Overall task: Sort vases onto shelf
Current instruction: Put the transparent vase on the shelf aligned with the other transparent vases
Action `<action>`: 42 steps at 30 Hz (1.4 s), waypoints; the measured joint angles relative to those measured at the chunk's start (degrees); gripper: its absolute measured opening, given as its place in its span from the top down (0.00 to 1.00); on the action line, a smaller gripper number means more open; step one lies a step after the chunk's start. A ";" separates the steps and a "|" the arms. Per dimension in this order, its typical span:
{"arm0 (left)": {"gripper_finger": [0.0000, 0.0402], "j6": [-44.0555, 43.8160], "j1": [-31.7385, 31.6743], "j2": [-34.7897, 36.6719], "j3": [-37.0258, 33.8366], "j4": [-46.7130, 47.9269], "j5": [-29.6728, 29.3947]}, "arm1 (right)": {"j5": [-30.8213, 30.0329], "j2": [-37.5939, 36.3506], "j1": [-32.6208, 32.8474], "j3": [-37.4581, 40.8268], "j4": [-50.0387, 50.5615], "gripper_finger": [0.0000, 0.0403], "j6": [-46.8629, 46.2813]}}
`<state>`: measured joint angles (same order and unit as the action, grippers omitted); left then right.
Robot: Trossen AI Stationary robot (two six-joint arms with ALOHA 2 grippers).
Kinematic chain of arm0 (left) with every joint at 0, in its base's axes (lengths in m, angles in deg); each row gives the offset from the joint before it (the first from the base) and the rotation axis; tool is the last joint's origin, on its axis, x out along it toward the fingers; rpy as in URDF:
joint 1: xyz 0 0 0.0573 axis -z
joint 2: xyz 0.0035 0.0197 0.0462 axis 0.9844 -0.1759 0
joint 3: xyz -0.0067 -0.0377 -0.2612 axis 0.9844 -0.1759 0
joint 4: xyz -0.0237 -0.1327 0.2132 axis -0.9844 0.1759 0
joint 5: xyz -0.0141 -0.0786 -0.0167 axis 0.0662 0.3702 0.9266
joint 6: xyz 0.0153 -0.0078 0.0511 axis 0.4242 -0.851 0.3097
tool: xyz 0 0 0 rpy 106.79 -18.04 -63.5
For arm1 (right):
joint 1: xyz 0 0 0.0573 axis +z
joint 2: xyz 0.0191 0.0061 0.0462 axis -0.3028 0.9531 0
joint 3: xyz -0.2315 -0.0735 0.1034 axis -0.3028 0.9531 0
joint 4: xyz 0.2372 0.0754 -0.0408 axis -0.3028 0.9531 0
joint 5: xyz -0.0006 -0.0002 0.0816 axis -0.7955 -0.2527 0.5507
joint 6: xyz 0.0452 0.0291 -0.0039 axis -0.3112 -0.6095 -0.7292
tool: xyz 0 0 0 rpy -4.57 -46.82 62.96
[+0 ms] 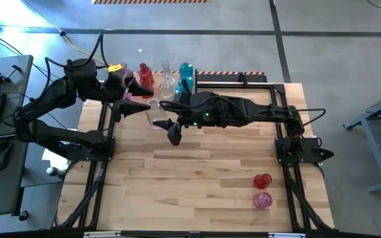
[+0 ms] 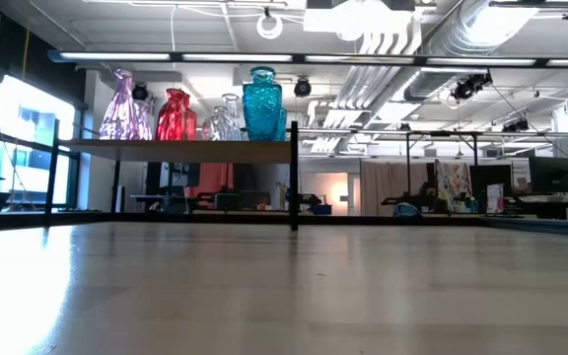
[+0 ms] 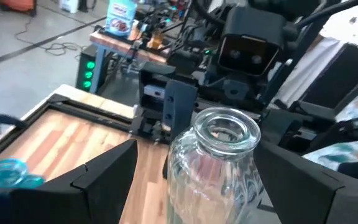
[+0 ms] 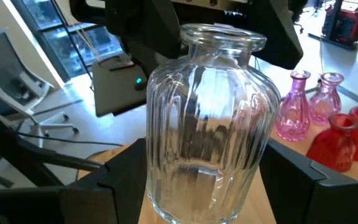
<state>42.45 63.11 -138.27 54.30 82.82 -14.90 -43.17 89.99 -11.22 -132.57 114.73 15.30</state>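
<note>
We find the clear jar (image 4: 205, 124) between the right claw's (image 4: 191, 186) fingers, gripped at its body, over the shelf's (image 1: 210, 89) front edge. The left claw (image 3: 191, 180) stands wide open around it, not gripping. Beyond, pink vases (image 4: 306, 106) line the shelf.

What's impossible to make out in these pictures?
Clear ribbed glass vase: its base is cut off by the right wrist view's bottom edge.
Both arms: they do not show in the low view.
Small red glass vase on the tabletop: too small in the high view to tell whether it is upright or lying.
</note>
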 joint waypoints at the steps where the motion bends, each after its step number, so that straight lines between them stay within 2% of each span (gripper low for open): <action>1: 0.23 -0.25 0.00 -0.04 0.00 -0.75 0.56 | 0.06 -0.02 0.01 0.00 -0.30 0.42 -0.03; 10: 0.23 -2.02 -0.02 -1.82 0.07 -4.21 2.95 | 0.28 0.01 -0.01 0.00 -1.53 0.42 0.14; 14: 0.23 -3.16 -0.07 -3.04 0.02 -5.20 6.82 | 0.13 0.02 -0.14 0.00 -2.00 0.42 0.58; 24: 0.24 -1.16 -0.04 -3.93 0.02 -6.86 7.22 | 0.07 0.00 -0.27 0.00 -1.94 0.42 0.56; 28: 0.30 -1.12 -0.02 -4.15 0.02 -7.09 7.34 | 0.02 0.00 -0.32 0.00 -1.86 0.42 0.56; 42: 0.63 1.06 -0.02 -4.46 0.09 -7.54 7.47 | 0.06 0.00 -0.53 0.02 -1.52 0.42 -0.34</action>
<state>43.51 63.09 -142.73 54.39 75.28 -7.43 -43.10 89.99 -11.75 -132.55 113.21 14.97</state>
